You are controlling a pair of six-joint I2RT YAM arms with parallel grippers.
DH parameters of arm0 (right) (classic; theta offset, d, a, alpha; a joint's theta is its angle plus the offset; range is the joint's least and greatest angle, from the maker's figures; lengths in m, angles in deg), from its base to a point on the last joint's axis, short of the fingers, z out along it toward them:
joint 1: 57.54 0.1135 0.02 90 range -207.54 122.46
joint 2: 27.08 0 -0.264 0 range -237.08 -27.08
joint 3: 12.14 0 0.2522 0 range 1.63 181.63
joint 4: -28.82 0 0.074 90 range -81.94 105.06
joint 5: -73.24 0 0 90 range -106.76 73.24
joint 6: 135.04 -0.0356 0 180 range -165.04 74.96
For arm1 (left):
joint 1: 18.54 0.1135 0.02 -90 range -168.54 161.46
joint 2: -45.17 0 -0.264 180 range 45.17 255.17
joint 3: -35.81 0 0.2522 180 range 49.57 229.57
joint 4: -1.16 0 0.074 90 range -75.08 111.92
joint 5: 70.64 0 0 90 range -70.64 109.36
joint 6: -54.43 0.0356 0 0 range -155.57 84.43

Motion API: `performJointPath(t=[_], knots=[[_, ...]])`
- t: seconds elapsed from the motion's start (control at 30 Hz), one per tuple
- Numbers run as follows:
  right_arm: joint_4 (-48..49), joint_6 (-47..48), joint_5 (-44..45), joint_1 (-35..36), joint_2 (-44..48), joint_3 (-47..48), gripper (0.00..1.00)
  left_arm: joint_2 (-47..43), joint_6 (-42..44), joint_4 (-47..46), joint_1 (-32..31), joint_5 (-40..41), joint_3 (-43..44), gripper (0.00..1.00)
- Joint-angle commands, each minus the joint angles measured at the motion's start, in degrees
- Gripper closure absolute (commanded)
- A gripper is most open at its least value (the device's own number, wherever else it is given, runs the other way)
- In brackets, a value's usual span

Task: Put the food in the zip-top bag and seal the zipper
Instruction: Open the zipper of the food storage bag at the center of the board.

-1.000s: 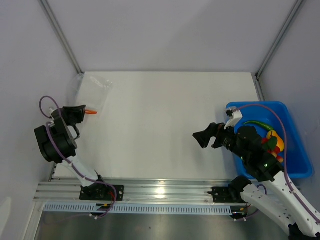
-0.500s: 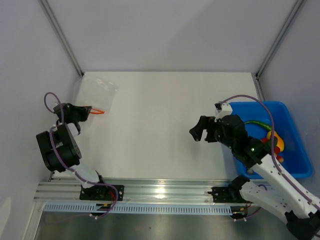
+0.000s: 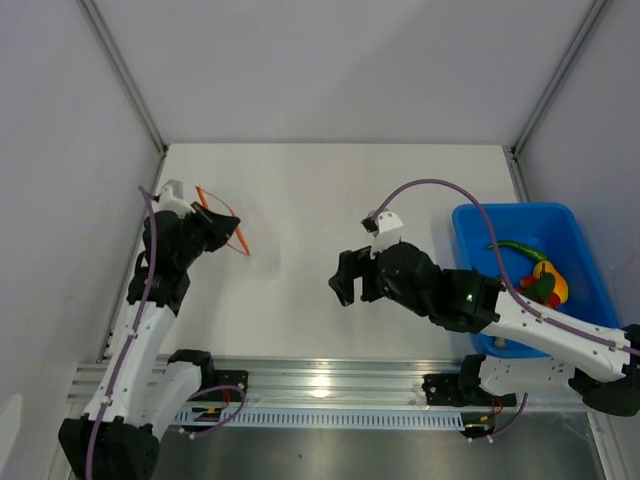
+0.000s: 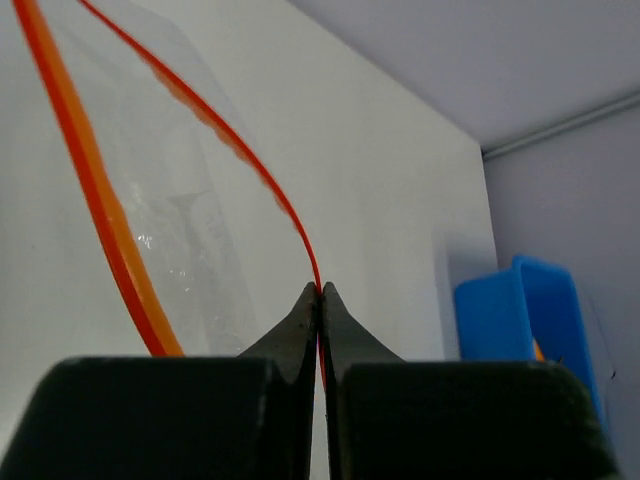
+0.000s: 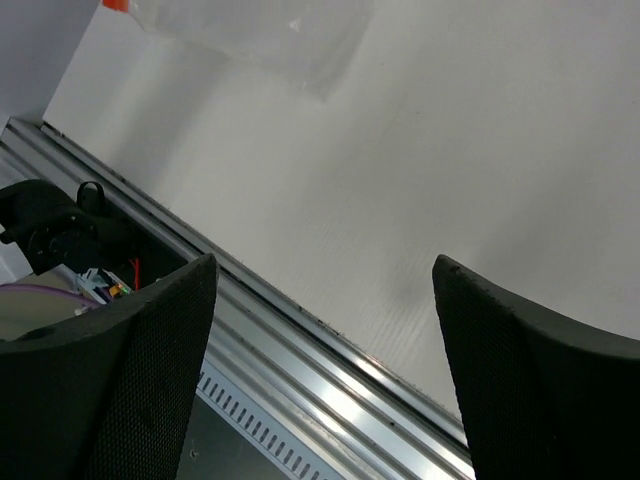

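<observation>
My left gripper is shut on the thin orange-red zipper of the zip-top bag and holds it above the table's left side. In the left wrist view the jaws pinch one strip, and the other strip bows away, so the mouth of the clear bag gapes. My right gripper is open and empty over the middle of the table. The bag's clear body shows at the top of the right wrist view. The green pepper, yellow-orange pepper and red tomatoes lie in the blue bin.
The blue bin stands at the table's right edge and also shows in the left wrist view. An aluminium rail runs along the near edge. Grey walls close in the left, back and right sides.
My left arm has swung out over the table, carrying the bag rightward with its mouth opening. My right arm has moved left, away from the bin toward the table's middle.
</observation>
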Motion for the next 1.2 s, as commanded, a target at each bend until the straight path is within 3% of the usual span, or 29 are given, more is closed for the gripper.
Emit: performJointPath(t=[0.0, 0.2, 0.37, 0.57, 0.8, 1.17], knots=[[1.34, -0.94, 8.77, 5.05, -2.84, 3.69, 0.12, -4.87, 4.93, 13.55, -6.18, 5.38, 0.63, 1.0], [1.96, -1.29, 17.54, 12.17, -9.88, 9.93, 0.16, -8.59, 0.98, 19.81, -18.3, 10.38, 2.21, 0.99], [4.51, -0.77, 18.36, 12.97, -14.01, 11.69, 0.18, -7.8, -2.53, 20.35, -29.54, 13.99, 3.53, 0.99], [4.08, -2.51, 21.07, 13.06, -14.38, 12.13, 0.25, -5.52, -4.21, 20.09, -38.78, 18.74, 6.25, 0.99], [2.41, -10.95, 22.05, 7.18, -9.45, 10.37, 0.41, -3.58, -3.77, 17.54, -46.0, 21.11, 5.38, 1.0], [-4.89, -18.6, 15.11, 0.5, -18.49, 17.23, 0.34, -0.59, -5.88, 14.37, -52.77, 24.28, 3.97, 1.0]])
